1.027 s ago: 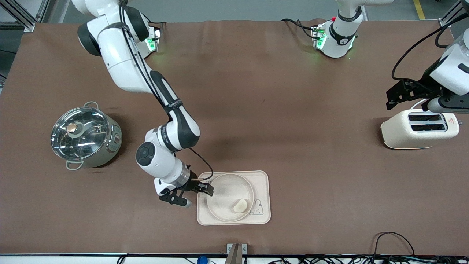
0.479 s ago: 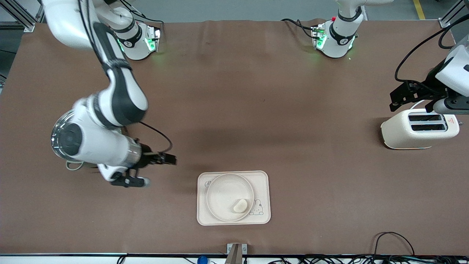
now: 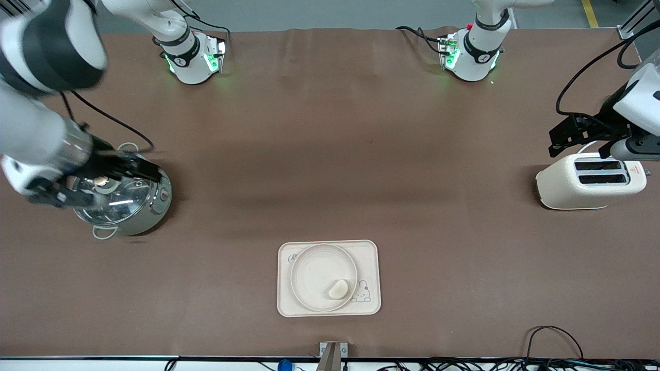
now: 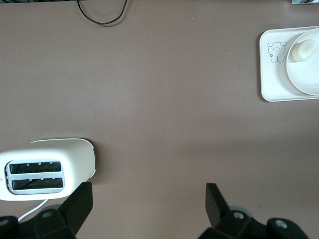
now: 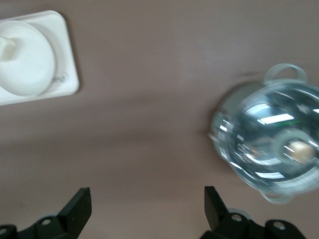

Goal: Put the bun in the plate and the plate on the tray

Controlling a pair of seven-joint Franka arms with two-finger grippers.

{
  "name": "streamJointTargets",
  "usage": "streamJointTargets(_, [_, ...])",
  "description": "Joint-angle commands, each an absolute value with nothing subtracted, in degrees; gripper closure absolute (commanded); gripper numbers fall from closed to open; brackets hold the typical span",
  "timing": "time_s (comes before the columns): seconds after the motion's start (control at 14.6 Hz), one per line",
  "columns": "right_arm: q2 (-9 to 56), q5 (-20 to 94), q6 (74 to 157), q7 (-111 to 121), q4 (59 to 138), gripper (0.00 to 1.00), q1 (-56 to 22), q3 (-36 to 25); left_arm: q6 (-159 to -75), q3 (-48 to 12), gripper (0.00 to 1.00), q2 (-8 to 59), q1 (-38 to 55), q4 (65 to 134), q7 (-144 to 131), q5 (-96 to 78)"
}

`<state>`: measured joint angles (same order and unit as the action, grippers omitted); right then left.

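Observation:
The bun point(image 3: 337, 289) lies in the round plate point(image 3: 315, 268), near the plate's rim by the bunny drawing. The plate sits on the tray point(image 3: 369, 253), near the front camera at mid-table. My right gripper point(image 3: 129, 172) is open and empty, up in the air over the steel pot, well away from the tray. My left gripper point(image 3: 555, 140) is open and empty, waiting above the toaster. The left wrist view shows its gripper point(image 4: 148, 191), the tray point(image 4: 271, 84), plate point(image 4: 309, 77) and bun point(image 4: 301, 50). The right wrist view shows its gripper point(image 5: 147, 194), the tray point(image 5: 65, 64) and plate point(image 5: 27, 64).
A lidded steel pot point(image 3: 124, 201) stands toward the right arm's end, also in the right wrist view point(image 5: 269, 149). A cream toaster point(image 3: 590, 181) stands toward the left arm's end, also in the left wrist view point(image 4: 75, 159). Cables lie along the front edge.
My right gripper has left the plate's rim and swung away and upward toward the right arm's end, ending over the pot. Plate, bun and tray stayed put. The left arm barely moved.

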<state>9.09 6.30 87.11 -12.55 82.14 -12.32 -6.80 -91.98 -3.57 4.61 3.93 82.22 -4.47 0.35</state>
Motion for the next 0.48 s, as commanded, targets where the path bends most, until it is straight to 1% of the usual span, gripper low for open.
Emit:
streamJointTargets(0.0, [-0.94, 0.81, 84.39, -10.73, 88.51, 0.00, -8.80, -5.63, -92.29, -3.43, 0.00, 4.13, 3.96, 82.27, -3.69, 0.53])
streamJointTargets(0.21, [-5.00, 0.18, 80.96, -4.31, 88.51, 0.00, -4.23, -5.71, -92.29, -3.43, 0.00, 4.13, 3.87, 82.27, -3.69, 0.53])
streamJointTargets(0.41, [-4.92, 0.00, 79.98, -3.78, 87.98, 0.00, -3.60, -6.15, -92.29, -3.34, 0.00, 4.22, 3.87, 82.27, -3.78, 0.62])
